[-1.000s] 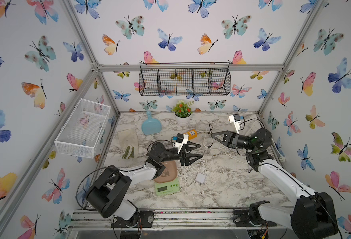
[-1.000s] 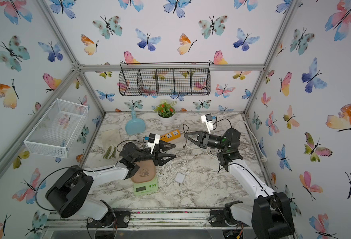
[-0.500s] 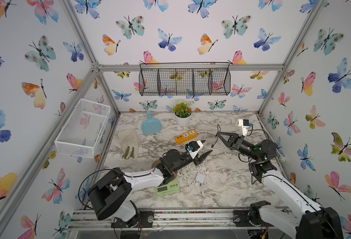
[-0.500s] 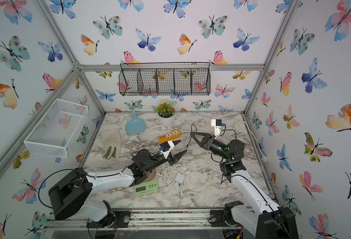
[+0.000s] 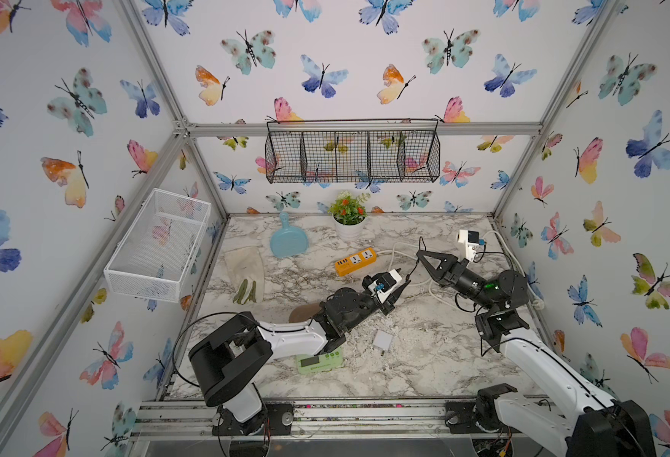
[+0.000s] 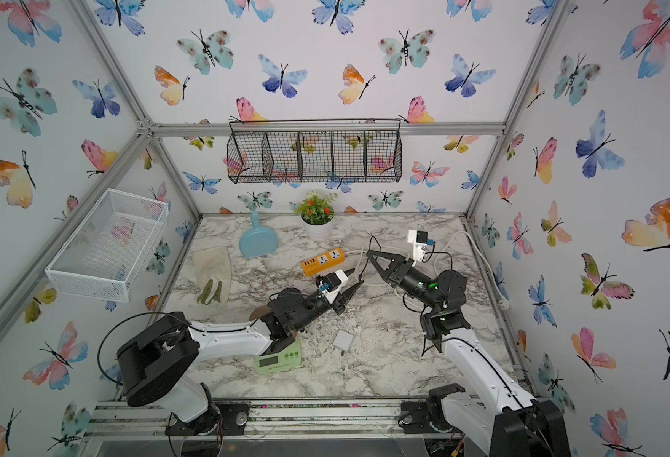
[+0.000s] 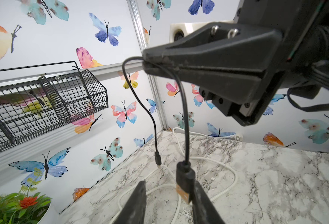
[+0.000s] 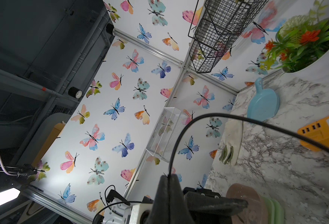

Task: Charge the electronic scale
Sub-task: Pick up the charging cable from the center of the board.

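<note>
while my right gripper [image 7: 146, 62] is pinched tight on the thin black cable [image 7: 185, 108], both cable ends hang down from it. the big flat plug [image 7: 185, 180] hangs between the fingers of my left gripper [image 7: 169, 183], low in the middle of the left wrist view. those fingers are apart, and the plug rests against just one. the electronic scale [image 5: 319, 362] sits on the marble table [image 5: 424, 376], low and middle in both top views, partly under my left arm.
</note>
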You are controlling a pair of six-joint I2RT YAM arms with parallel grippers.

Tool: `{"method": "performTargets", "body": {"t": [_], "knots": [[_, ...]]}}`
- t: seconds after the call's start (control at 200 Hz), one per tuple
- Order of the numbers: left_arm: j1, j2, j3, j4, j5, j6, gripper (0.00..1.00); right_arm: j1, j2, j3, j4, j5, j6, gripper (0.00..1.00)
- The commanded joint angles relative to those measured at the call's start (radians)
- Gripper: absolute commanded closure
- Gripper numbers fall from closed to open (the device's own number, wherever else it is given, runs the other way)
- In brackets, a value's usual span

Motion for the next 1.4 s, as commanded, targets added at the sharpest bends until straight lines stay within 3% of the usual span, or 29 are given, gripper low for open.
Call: {"method": "performTargets", "body": {"t": [0.0,0.47,0.556,0.606,0.706,0.796,0.891,0.941,1.031,1.201,1.321,1.396], "knots": [[-0.006,0.018,0.014,0.058,-0.020,-0.003,0.67,-0.001,0.005,-0.016,0.040,0.013,0.024,0.98],[-0.005,-0.005,-0.018,0.058,0.009,-0.036,0.91,-0.001,0.039,-0.027,0.072,0.018,0.009,0.98],[-0.004,-0.025,-0.022,0.028,0.031,-0.047,1.00,-0.001,0.051,-0.025,0.064,0.020,-0.023,0.94],[0.001,-0.038,-0.023,-0.005,0.052,-0.057,1.00,-0.001,0.059,-0.026,0.062,0.023,-0.052,0.86],[0.040,-0.080,-0.032,-0.077,0.154,-0.109,1.00,-0.010,0.074,0.001,-0.029,0.016,-0.222,0.65],[0.117,-0.121,-0.024,-0.194,0.319,-0.169,1.00,-0.017,0.085,0.076,-0.206,-0.036,-0.511,0.49],[0.192,-0.161,0.023,-0.390,0.466,-0.186,1.00,-0.018,0.095,0.173,-0.433,-0.090,-0.831,0.37],[0.231,-0.175,0.050,-0.478,0.557,-0.200,1.00,-0.018,0.099,0.214,-0.524,-0.092,-0.934,0.32],[0.312,-0.187,0.110,-0.629,0.713,-0.225,1.00,-0.018,0.101,0.276,-0.673,-0.086,-1.110,0.29],[0.399,-0.160,0.279,-0.967,0.921,-0.161,1.00,-0.018,0.089,0.281,-0.651,-0.106,-1.254,0.31],[0.418,-0.090,0.439,-1.260,1.035,-0.020,1.00,-0.017,0.163,0.341,-0.651,-0.293,-1.314,0.36],[0.421,-0.031,0.546,-1.439,1.062,0.075,1.00,-0.016,0.229,0.434,-0.773,-0.353,-1.366,0.39]]}}
